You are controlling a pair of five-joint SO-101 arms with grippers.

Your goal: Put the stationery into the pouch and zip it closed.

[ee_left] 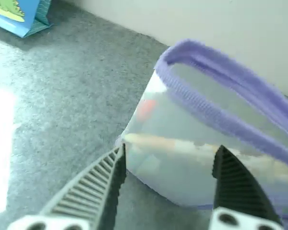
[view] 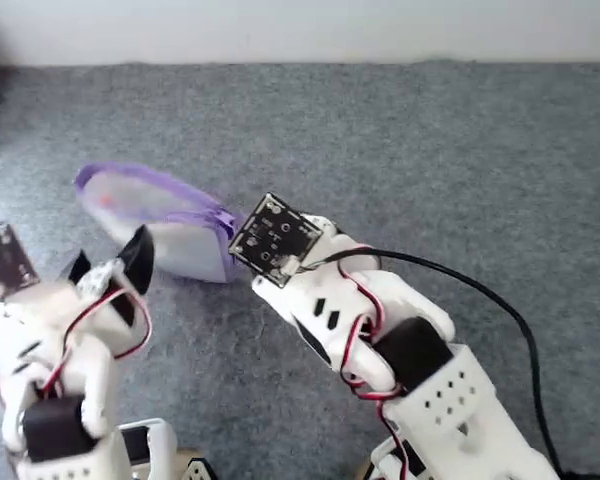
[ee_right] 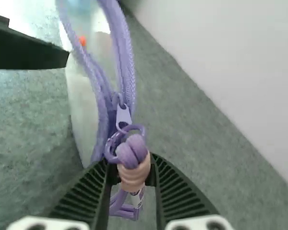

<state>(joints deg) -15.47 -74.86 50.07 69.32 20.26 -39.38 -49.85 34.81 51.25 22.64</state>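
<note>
no legible text anywhere: print on the blue package (ee_left: 17,14) and marks on the camera board (view: 275,240) are too small to read.

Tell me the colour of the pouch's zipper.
Purple zipper; the right wrist view shows it best.

translucent pouch with fuzzy purple zip edging (ee_left: 182,158), one end cut off in the left wrist view, contents blurred to an orange-red blot (ee_left: 146,109) and pale long shapes (ee_left: 153,143), unidentifiable; purple-and-peach beaded zip pull (ee_right: 129,153), lower end hidden between the fingers of the right gripper (ee_right: 131,166).
</note>
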